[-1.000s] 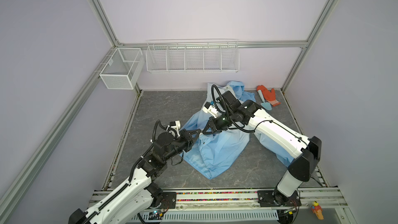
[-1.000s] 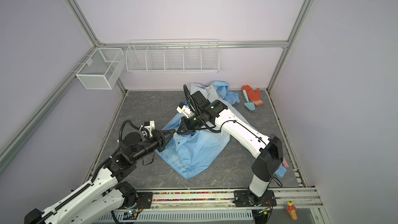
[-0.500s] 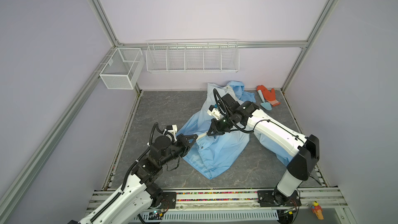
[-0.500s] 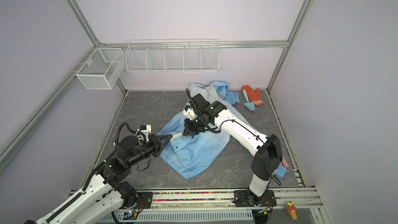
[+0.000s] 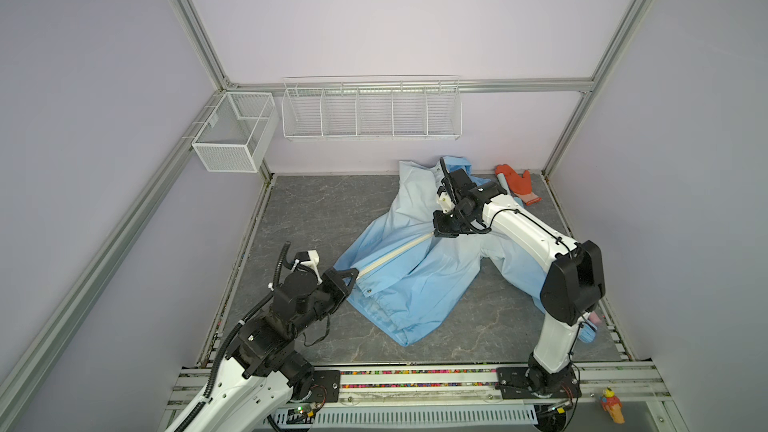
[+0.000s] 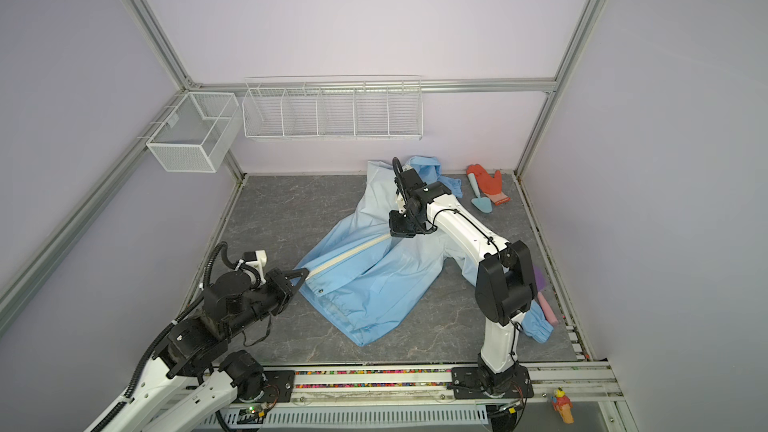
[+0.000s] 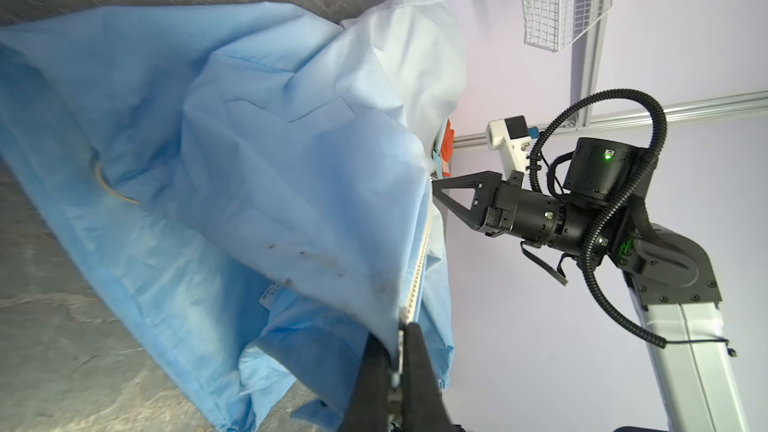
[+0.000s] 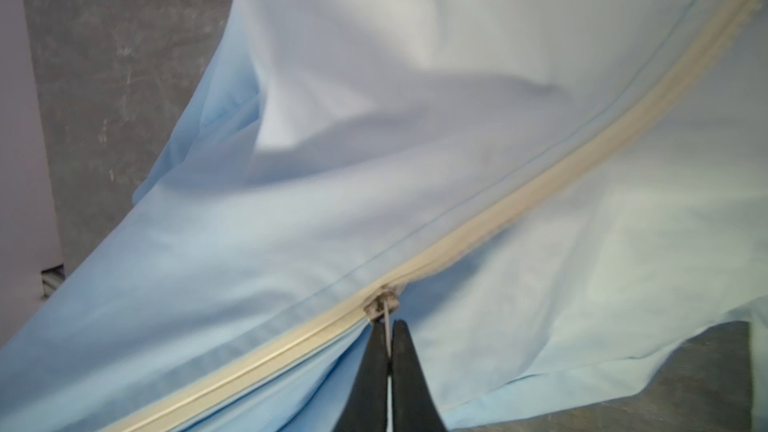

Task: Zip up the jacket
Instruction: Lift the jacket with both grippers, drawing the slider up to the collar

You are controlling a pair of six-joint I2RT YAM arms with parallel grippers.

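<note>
You've got the large thin light-blue jacket [image 5: 415, 284] spread mid-table on the grey marbled tabletop [image 5: 316, 209], collar end toward the back wall, hem toward front-left. The left gripper [image 5: 354, 274] has its fingers pressed together on the bottom end of the long white front zipper [image 5: 395, 253], right at the hem. The left wrist view shows the tape running in btwn the two black fingers [image 7: 417, 363]. That's your anchor, b/c thin cloth would just bunch w/o it. The right gripper [image 8: 390, 326] pinches the small metal pull tab [image 8: 387, 315] of the slider, fingers closed on it w/ no gap showing. The zipper btwn the two is stretched straight and lifted off the table, which lines the teeth up for the slider.

Judging by both top views, a good part from the hem up is closed; the stretch to the collar is left.

Room: the pull heads toward the back wall, and the collar lies nearly against it, so travel prob. gets short there. An orange glove [image 6: 486, 182] and a small light-blue scoop [image 6: 478, 197] sit in the back-right corner, near a bunched sleeve but clear of the zipper line. Behind the left gripper the bare table ends soon at the left rail, so there's little room to back off for tension. One elastic-cuffed sleeve [image 6: 540, 328] lies at the right edge by the right arm's base; could snag.
</note>
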